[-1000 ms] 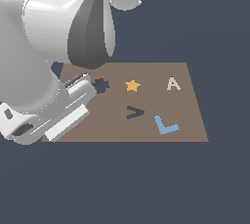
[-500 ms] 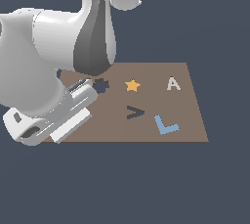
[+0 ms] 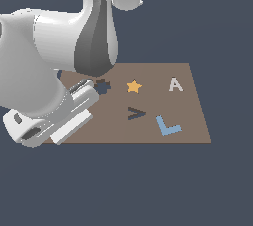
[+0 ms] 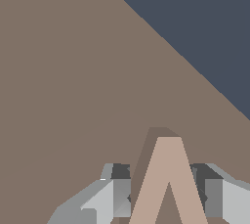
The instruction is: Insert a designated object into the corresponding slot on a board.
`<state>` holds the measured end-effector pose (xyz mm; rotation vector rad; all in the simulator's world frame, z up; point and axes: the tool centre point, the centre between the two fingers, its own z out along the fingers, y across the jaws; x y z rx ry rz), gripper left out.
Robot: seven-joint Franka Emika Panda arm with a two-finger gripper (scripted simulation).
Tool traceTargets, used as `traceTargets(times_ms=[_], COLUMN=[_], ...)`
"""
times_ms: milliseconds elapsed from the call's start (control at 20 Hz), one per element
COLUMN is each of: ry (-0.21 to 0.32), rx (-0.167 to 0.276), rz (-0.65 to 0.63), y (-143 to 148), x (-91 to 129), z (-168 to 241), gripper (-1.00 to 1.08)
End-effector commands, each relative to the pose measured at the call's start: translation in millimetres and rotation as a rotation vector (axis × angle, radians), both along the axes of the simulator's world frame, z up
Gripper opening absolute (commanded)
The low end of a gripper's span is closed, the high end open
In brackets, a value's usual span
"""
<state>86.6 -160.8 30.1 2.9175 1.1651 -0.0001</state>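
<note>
Tan V piece [image 4: 168,184] shows only in the wrist view, standing between the two grey fingers [image 4: 105,201] of the claw [image 4: 166,196], one finger on each side of it, so the claw looks clenched on the piece (actual contact at the pads is hard to confirm), with the piece's shadow on the brown board [image 4: 73,81] behind it. In the exterior view, going from its left: the bulky white arm [image 3: 54,67] covers the board's near-left corner, and its wrist end now sits a touch lower than a second ago; the claw itself is hidden behind the arm here. Next comes the dark gear-shaped hole [image 3: 102,87], partly masked by the arm, about as much of it showing as half a second ago. Then the orange star [image 3: 134,86], and below it the dark V-shaped slot [image 3: 136,113], empty, unchanged from before. Further right lie the blue L [image 3: 167,126] near the board's front edge and the white A [image 3: 175,84] toward the back, both where they were earlier. The board [image 3: 192,106] has not shifted.
</note>
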Motion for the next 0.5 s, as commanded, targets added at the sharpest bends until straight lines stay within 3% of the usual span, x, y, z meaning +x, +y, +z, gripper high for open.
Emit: traceTargets(times_ms=[0, 450], ry=[0.000, 0.001], rx=[0.000, 0.000], rz=[0.000, 0.032], y=[0.0, 7.8], x=[0.0, 2.2], z=[0.6, 3.2], gripper=[-1.00, -1.00])
